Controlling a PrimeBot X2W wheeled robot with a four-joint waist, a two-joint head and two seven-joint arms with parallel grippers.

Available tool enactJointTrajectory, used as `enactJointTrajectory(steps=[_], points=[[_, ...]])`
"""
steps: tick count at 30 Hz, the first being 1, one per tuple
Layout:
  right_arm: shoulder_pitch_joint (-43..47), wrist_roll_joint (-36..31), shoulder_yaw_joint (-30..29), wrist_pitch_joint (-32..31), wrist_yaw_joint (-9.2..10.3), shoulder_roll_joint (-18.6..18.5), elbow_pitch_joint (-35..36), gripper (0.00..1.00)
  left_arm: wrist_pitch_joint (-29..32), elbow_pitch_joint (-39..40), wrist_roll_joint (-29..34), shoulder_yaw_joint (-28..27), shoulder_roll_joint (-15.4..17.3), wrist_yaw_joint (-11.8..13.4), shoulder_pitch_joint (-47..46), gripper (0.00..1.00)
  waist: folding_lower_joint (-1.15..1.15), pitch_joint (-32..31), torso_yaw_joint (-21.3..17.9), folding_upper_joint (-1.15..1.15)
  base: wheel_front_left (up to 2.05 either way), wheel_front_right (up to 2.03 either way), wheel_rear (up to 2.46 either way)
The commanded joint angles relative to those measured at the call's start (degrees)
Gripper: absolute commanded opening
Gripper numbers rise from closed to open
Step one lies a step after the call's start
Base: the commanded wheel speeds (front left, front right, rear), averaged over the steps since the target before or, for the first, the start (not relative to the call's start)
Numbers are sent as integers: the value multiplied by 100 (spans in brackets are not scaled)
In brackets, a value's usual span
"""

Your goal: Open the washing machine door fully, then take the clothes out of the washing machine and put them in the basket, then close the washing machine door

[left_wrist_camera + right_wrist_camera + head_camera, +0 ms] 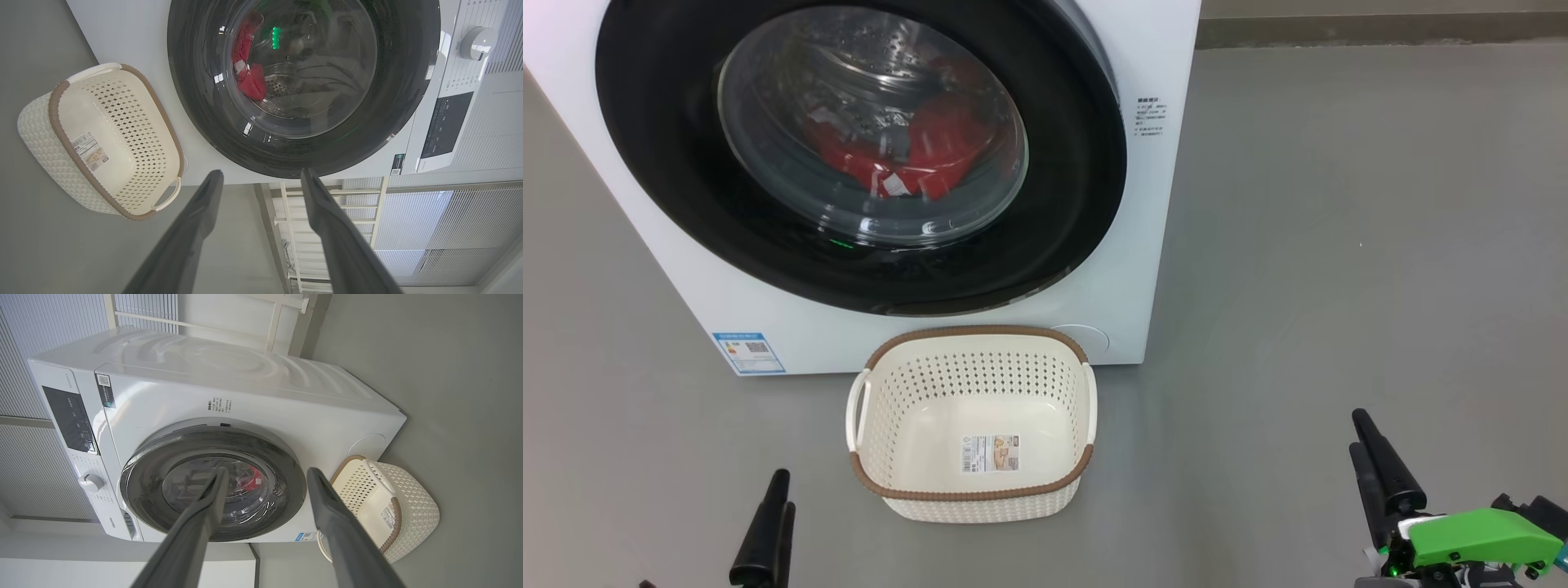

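Both pairs of long dark fingers stand spread wide with nothing between them: the left gripper (770,527) low beside the basket's left, the right gripper (1372,461) low over bare grey floor (1339,245), well out past the machine's right edge. Ahead of and above both hangs the washing machine door (658,139), slightly ajar, a little off the white front of the washing machine (1156,245), so step 1 of the task is not yet done. Being round, the door has no long axis; its face stands upright toward the robot. The left gripper looks the nearer, sitting under the door's left part, while the right wrist view approaches the door at a slant from the side. Which edge carries the handle cannot be told for sure. The rim is wide, glossy black and smooth, the window a bulging clear glass bowl full of reflections. Through it lie the clothes (939,143), soft and crumpled, red with white patches, on the perforated steel drum. The basket (972,331), cream perforated plastic with a brown woven-look rim, sits empty just in front of the machine.
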State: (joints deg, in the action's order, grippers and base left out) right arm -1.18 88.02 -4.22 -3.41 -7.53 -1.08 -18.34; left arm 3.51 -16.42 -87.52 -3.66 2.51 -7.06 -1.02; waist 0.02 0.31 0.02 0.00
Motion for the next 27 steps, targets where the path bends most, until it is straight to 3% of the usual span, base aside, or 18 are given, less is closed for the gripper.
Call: enactJointTrajectory(steps=[1,27], points=[[-142,-122,80,72,1,-60,178,100,-63,207,159,-39,110,-9,-42,100,-1,2,-1,0,0,0,0],[-164,-1813,483,493,2,-89,166,100,-489,555,2233,-126,122,-17,105,100,-1,67,-12,0,0,0,0]])
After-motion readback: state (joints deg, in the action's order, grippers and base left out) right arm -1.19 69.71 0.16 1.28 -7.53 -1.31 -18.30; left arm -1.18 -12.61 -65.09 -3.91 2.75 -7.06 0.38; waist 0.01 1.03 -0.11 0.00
